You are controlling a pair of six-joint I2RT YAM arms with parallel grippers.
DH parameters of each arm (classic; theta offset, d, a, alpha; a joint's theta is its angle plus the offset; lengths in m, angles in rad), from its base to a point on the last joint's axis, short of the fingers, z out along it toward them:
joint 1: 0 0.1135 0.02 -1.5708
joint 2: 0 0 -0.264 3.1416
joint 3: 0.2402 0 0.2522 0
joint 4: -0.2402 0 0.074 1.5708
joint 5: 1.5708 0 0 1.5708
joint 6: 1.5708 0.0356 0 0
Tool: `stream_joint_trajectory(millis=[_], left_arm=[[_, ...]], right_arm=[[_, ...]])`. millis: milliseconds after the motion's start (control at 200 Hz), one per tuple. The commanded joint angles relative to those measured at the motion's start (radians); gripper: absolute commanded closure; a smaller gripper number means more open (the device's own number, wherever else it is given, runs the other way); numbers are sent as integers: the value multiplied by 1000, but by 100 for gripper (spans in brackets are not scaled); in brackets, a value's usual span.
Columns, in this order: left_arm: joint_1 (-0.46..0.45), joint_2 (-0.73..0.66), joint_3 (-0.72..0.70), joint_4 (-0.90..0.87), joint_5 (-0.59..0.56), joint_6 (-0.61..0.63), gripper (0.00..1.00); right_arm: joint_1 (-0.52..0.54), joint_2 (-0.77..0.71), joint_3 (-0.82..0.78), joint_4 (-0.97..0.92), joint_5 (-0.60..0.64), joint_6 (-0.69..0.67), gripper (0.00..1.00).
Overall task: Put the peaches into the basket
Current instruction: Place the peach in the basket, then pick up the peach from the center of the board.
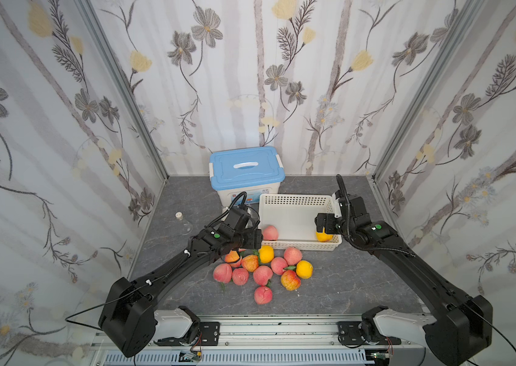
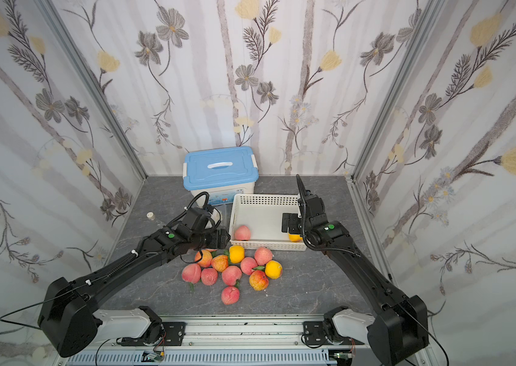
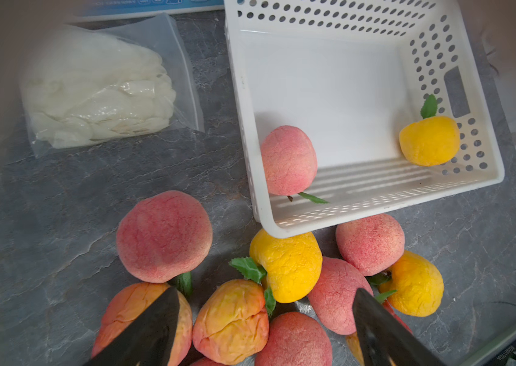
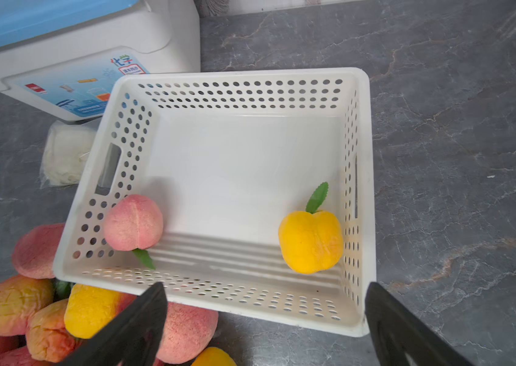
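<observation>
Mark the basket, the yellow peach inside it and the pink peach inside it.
basket [image 4: 241, 95]: right wrist view, on a perforated side wall.
yellow peach in the basket [image 4: 310, 242]: right wrist view, middle of the fruit's body.
pink peach in the basket [image 4: 133, 221]: right wrist view, middle of the fruit's body.

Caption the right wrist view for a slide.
Open right gripper over the white basket holding one pink peach and one yellow peach, more peaches piled just outside it.

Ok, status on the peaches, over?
Left gripper open above pile. Right gripper open, empty, at basket. Two peaches in, rest on table. Nothing blocking.
</observation>
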Motion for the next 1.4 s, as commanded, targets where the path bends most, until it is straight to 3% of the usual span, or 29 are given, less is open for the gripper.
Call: stream_joint_trajectory(millis=[0, 175, 295, 639, 1114, 1394], left_arm=[[22, -15, 12, -81, -68, -75, 13], [72, -31, 9, -187, -147, -140, 15], [102, -29, 7, -198, -108, -133, 15], [142, 178, 97, -173, -90, -94, 14], [153, 403, 151, -72, -57, -84, 18], [153, 443, 155, -54, -48, -79, 30]], right_arm=[[18, -79, -65, 125, -92, -69, 4], [148, -194, -207, 233, -106, -168, 4], [231, -231, -260, 270, -93, -205, 4], [331, -237, -262, 289, -263, -285, 5], [355, -245, -251, 262, -282, -306, 5], [360, -236, -245, 251, -264, -310, 5]])
